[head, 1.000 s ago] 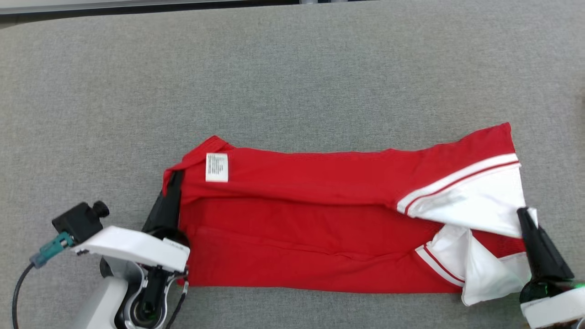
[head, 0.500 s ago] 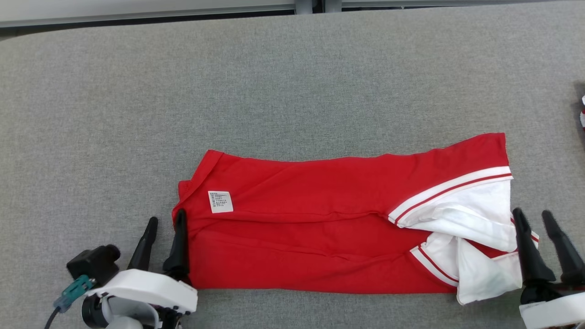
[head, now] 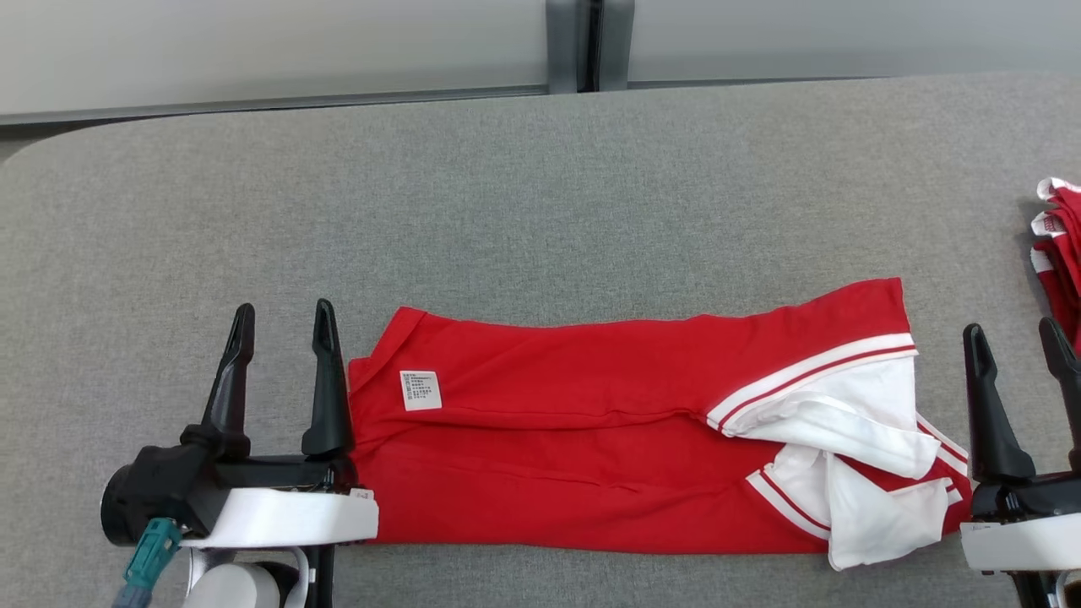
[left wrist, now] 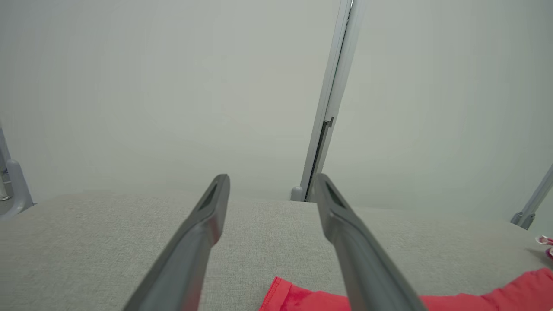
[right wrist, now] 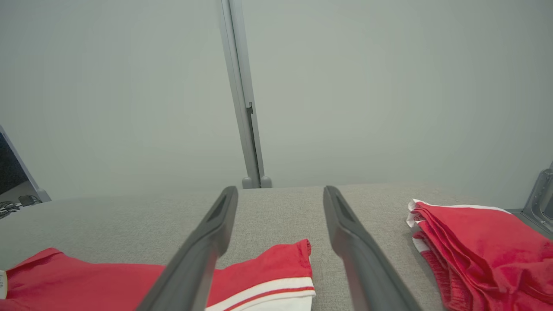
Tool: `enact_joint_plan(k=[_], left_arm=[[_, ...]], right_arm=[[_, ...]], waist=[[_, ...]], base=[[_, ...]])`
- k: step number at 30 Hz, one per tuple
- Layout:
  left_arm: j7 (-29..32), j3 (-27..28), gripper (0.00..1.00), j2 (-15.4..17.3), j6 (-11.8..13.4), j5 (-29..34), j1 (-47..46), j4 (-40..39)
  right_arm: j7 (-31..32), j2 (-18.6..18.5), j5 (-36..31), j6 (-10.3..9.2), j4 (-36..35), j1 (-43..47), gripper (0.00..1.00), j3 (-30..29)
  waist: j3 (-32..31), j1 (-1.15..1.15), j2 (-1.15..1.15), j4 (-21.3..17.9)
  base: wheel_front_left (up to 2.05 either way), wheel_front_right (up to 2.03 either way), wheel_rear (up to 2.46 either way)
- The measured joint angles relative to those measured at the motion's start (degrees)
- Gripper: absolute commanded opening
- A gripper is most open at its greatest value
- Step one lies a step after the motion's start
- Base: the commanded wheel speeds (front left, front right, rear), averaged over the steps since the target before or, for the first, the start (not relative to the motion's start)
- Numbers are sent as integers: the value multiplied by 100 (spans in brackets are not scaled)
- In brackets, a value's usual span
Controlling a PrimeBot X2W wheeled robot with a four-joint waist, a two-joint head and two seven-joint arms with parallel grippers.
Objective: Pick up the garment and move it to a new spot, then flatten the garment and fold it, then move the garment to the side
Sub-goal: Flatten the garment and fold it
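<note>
Let go within the last second: left pincer (head: pixel 284 306) off the garment (head: pixel 591 422) at its left edge, right pincer (head: pixel 1011 326) back from the sleeve end. Both spread wide, holding nothing, fingers pointing away across the desk (head: pixel 507 211). Left just beside the garment's left edge, right just beside the white sleeves. Garment flat on the desk's near half, folded into a long red strip, label (head: pixel 420 390) up near the left end. Red pile (head: pixel 1060 253) at far right, apart.
</note>
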Motion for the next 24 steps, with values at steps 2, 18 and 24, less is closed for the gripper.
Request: enact_joint_plan(k=[2,18,24], left_arm=[[0,57,100,-22,-75,188,30,52],[0,156,100,-48,-497,372,306,927],[0,163,100,-99,-550,377,279,977]], right_arm=[[5,83,-79,0,22,42,100,4],[55,256,-345,0,293,287,100,69],[81,181,-269,0,578,263,100,-15]], waist=[[-107,1,0,4],[-507,0,0,21],[-443,0,0,66]], base=[[0,0,0],[0,0,0],[0,0,0]])
